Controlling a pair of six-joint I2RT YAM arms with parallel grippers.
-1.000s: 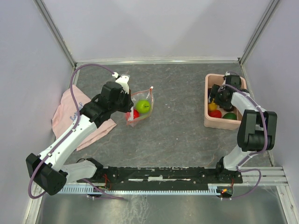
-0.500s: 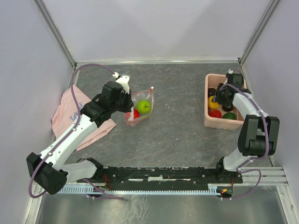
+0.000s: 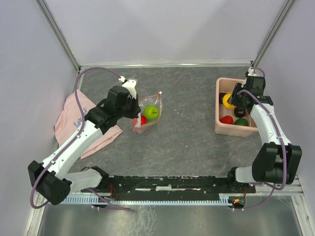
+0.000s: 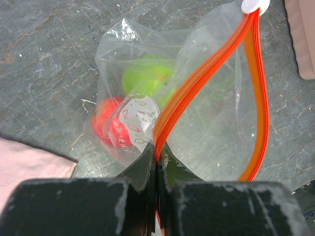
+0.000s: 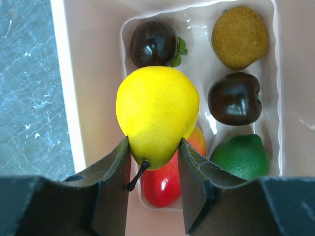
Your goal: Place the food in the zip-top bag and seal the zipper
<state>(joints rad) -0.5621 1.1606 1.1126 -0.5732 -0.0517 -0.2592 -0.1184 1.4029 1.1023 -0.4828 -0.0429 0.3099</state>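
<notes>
Since the right fingers pinch the pear by its tapered stem end over the bin, it could squirt out on the carry to the bag. Left fingers are pressed together on the zipper, holding the bag on the bench mid-left; a tug could collapse the mouth. Left wrist shows mouth open, green fruit and red fruit inside; top view alone shows bin and bag well apart.
</notes>
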